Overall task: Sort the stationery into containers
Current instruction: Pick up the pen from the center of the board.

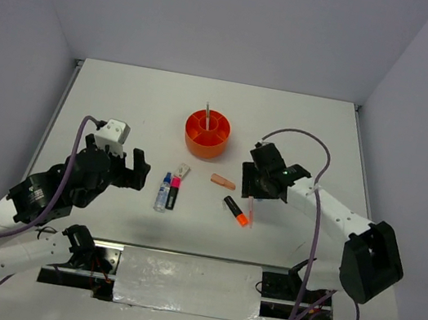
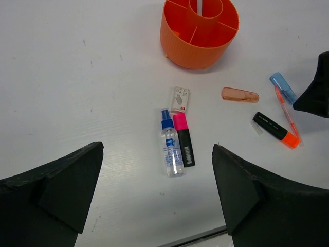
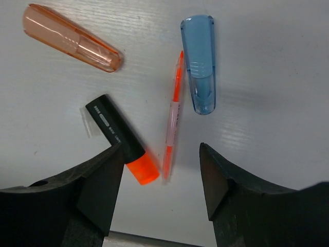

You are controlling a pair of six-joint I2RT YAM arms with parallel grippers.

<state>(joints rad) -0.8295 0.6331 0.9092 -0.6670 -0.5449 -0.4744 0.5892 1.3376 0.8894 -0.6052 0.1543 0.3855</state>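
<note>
The round orange container [image 1: 206,135] stands mid-table with a thin grey pen [image 1: 206,112] upright in its central tube. In front of it lie a blue-capped clear spray bottle [image 2: 171,149], a pink-black highlighter [image 2: 184,139] and a small white piece [image 2: 180,99]. To the right lie a peach piece [image 3: 72,37], a light-blue piece [image 3: 199,62], a thin orange pen [image 3: 174,116] and an orange-black highlighter [image 3: 123,139]. My right gripper [image 3: 160,149] hangs low and open. Its jaws straddle the pen's near end and the highlighter's orange tip. My left gripper [image 2: 157,152] is wide open above bare table, near the spray bottle.
A silver-taped strip [image 1: 188,284] runs along the near edge between the arm bases. Grey walls close off the far side and both sides of the white table [image 1: 132,104]. The right arm's cable [image 1: 314,157] loops above the table's right half.
</note>
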